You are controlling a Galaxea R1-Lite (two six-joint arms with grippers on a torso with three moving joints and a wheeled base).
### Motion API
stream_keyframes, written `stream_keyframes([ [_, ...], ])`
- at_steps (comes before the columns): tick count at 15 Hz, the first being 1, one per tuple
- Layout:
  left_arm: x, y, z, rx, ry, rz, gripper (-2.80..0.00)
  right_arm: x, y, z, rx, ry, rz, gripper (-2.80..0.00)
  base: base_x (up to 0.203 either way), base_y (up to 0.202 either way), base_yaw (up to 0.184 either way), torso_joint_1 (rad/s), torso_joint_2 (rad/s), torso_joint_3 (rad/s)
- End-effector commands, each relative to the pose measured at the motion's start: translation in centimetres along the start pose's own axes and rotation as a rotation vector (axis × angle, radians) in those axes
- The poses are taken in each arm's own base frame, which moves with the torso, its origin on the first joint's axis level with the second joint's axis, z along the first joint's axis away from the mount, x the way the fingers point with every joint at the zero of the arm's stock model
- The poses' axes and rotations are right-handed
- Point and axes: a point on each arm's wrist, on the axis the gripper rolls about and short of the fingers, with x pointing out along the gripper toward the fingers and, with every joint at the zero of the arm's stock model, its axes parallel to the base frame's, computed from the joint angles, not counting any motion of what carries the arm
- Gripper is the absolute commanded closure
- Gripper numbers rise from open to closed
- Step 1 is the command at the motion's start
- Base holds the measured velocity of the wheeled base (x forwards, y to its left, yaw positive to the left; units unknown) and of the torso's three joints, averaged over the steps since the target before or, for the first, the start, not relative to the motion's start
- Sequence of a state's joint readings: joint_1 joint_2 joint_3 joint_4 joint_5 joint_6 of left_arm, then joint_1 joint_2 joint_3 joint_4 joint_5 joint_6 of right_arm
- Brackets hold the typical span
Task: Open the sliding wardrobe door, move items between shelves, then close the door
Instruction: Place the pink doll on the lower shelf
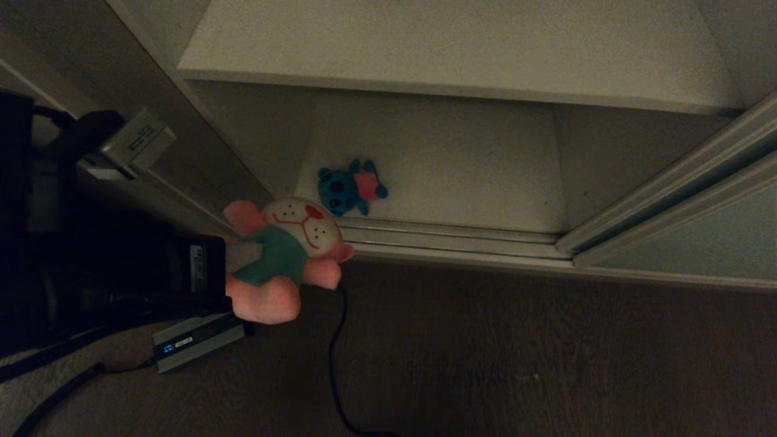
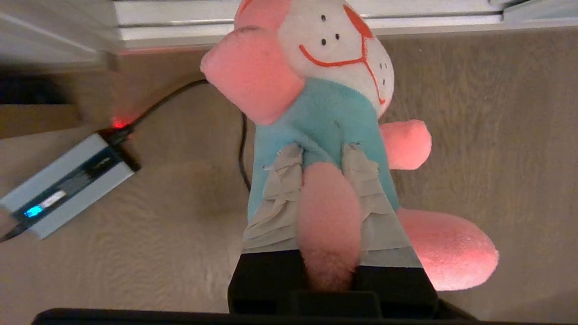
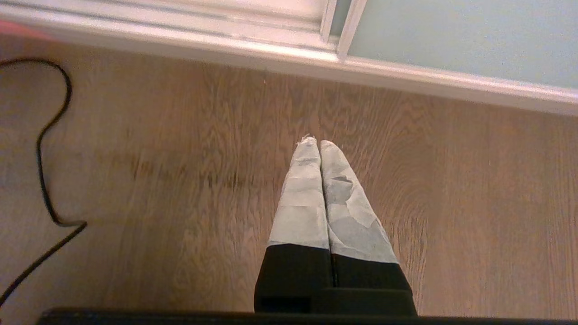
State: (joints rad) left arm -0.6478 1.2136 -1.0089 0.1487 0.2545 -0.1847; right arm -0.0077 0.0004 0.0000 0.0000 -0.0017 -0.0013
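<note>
Head view: the sliding wardrobe door (image 1: 698, 243) is open; the pink plush toy (image 1: 285, 255) is clamped in the left gripper (image 2: 325, 189), the blue plush toy (image 1: 351, 187) beyond it on the bottom shelf (image 1: 473, 176). Placing and closing remain.

Left gripper (image 2: 327, 153) with taped grey fingers (image 2: 277, 194) clamped on the pink plush toy (image 2: 325, 113), arm held out low. Right gripper (image 3: 319, 143) hangs pointing down, fingertips pressed together.
</note>
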Motion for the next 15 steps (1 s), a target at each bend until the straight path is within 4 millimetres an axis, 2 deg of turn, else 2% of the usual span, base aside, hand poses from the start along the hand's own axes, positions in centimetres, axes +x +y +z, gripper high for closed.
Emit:
stream_keyframes([
  [1,0.8,-0.5,-0.6,0.012,0.018,-0.015,0.0,0.0,0.0,-0.1,0.0,0.006,0.0,0.0,0.0,0.0,0.0,0.007,0.0,-0.194],
  [7,1.7,-1.8,1.1,0.016,-0.01,-0.052,0.0,0.0,0.0,-0.1,0.0,0.006,0.0,0.0,0.0,0.0,0.0,0.001,0.0,-0.191],
  [15,2.8,-3.5,1.5,0.031,0.0,-0.1,0.0,0.0,0.0,-0.1,0.0,0.006,0.0,0.0,0.0,0.0,0.0,0.002,0.0,-0.2],
])
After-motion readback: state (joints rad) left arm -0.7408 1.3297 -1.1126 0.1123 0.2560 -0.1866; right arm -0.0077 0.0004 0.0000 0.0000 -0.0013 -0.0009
